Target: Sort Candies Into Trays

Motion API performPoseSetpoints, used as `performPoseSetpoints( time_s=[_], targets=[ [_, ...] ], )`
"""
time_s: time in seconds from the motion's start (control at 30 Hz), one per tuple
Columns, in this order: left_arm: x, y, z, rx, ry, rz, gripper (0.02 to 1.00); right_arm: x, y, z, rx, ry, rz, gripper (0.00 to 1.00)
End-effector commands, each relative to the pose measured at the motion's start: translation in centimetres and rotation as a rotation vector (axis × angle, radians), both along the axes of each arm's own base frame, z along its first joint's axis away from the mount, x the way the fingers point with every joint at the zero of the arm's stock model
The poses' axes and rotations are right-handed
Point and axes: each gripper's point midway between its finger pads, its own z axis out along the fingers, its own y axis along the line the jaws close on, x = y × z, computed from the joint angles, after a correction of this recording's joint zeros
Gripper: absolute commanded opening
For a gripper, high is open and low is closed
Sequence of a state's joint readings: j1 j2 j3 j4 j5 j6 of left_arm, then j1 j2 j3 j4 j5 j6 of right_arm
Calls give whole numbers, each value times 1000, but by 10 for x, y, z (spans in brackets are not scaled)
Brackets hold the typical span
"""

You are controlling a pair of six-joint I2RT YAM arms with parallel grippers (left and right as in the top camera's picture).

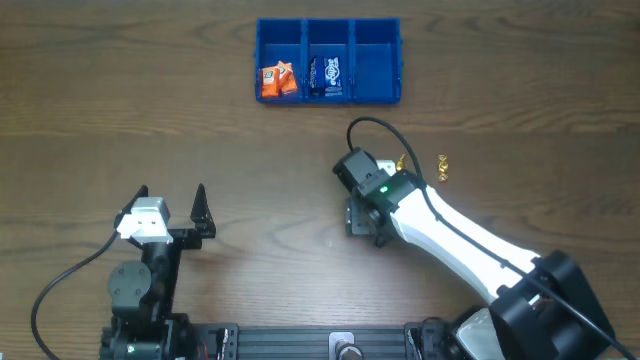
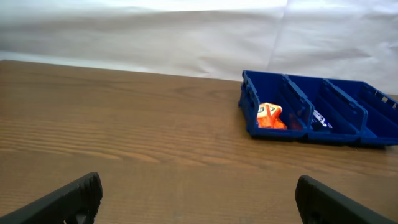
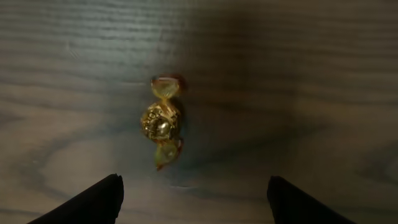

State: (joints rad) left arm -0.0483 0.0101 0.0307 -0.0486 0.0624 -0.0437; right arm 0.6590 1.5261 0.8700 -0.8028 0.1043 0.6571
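Observation:
A blue tray point(image 1: 328, 96) with three compartments stands at the back of the table. Its left compartment holds orange candies point(image 1: 277, 80), its middle one a dark blue candy point(image 1: 327, 75), and its right one point(image 1: 377, 62) holds nothing. In the left wrist view the tray point(image 2: 267, 129) and the orange candies point(image 2: 269, 116) lie ahead to the right. My right gripper point(image 1: 365, 220) hangs open near the table's middle, straight above a gold wrapped candy point(image 3: 163, 121) that lies between its fingers point(image 3: 87, 202). My left gripper point(image 1: 172, 205) stands open at the front left, holding nothing point(image 2: 199, 208).
A second gold candy point(image 1: 443, 165) lies on the wood right of the right arm, and a small gold piece point(image 1: 400, 160) shows beside the wrist. A black cable point(image 1: 375, 125) loops above the right wrist. Bare wooden table surrounds the left gripper.

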Motion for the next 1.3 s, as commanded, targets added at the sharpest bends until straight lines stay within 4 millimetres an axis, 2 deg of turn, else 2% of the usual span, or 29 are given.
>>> performPoseSetpoints(
  time_s=[0.03,0.2,0.4,0.53,0.77,0.9,1.0,1.1,1.17,1.23,1.3],
  targets=[
    [0,0,-17,15,43,-6,998,3,7,-17,9,23,-22,763],
    [0,0,-17,15,43,-6,998,10,13,-28,18,15,-19,726],
    [0,0,-17,15,43,-6,998,15,16,-32,25,4,-19,645],
    [0,0,-17,15,43,-6,998,14,15,-45,5,25,-20,625],
    [0,0,-17,15,43,-6,998,18,19,-44,17,10,-20,426],
    [0,0,-17,15,43,-6,998,19,19,-44,18,8,-20,248],
    [0,0,-17,15,43,-6,998,20,21,-43,27,0,-23,200],
    [0,0,-17,15,43,-6,996,28,27,-21,70,-65,-17,178],
    [0,0,-17,15,43,-6,998,41,30,11,94,-154,-13,169],
    [0,0,-17,15,43,-6,998,66,21,65,73,-285,-26,165],
    [0,0,-17,15,43,-6,998,93,10,113,62,-345,-39,150]
  ],
)
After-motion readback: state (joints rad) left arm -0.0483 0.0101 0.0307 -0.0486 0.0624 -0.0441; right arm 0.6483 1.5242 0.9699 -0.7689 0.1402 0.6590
